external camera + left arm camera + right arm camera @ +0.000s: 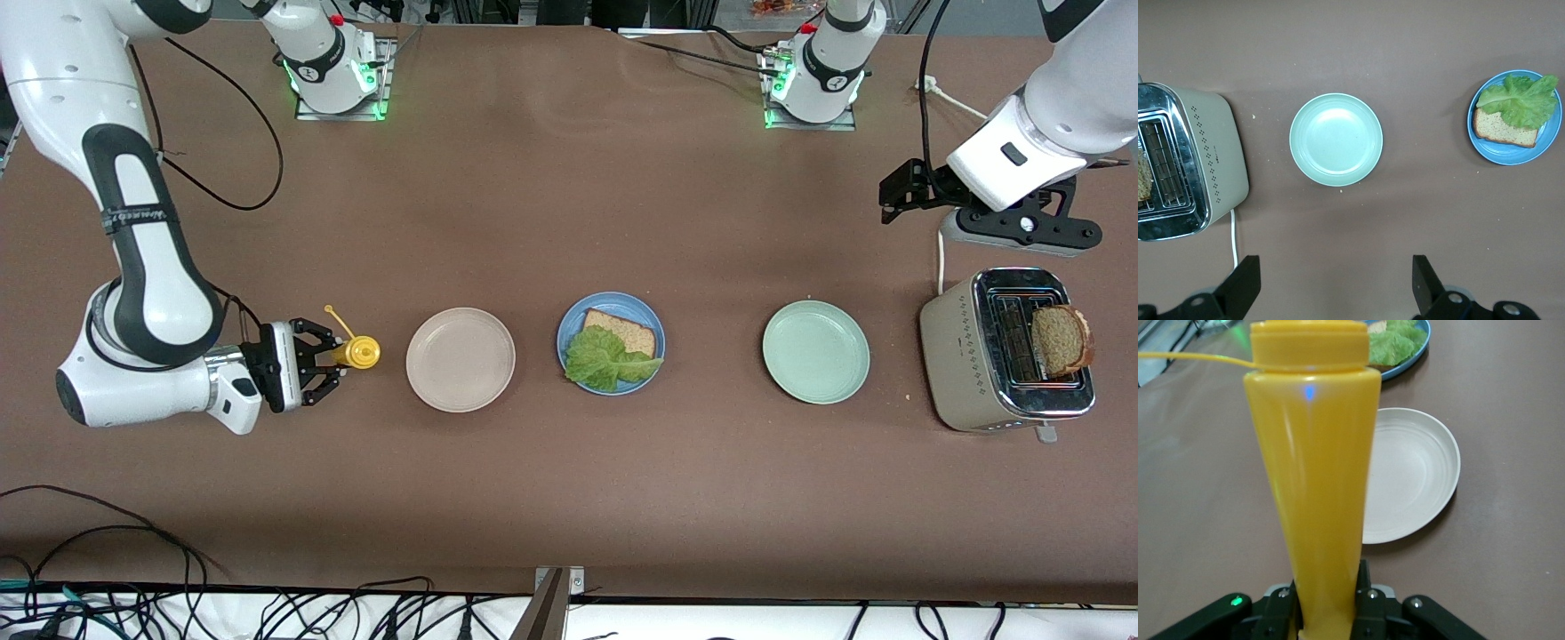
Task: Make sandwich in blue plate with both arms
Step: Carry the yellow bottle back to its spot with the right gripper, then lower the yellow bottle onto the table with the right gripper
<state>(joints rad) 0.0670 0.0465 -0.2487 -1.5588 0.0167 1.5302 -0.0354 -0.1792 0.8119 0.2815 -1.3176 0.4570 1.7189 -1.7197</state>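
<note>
Sauce bottle gripped, top slice waiting

Right end effector (331, 356) clamps a yellow bottle (356, 353) beside the beige plate (460, 359); carry it level to the lettuce (609, 359) on the blue plate (579, 316). Left end effector (1331, 280) gapes wide above the worktop (569, 498), near the toaster (956, 351).

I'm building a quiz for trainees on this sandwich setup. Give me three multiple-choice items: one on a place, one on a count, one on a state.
1. Where is the second bread slice?
A in the toaster
B on the pale green plate
C on the beige plate

2. How many plates are on the table?
A two
B three
C four

3. What is the right gripper doing?
A standing open
B gripping lettuce
C shut on the yellow squeeze bottle

Answers:
1 A, it stands in a toaster slot.
2 B, beige, blue plate and green.
3 C, fingers clamp the bottle's base.
</note>
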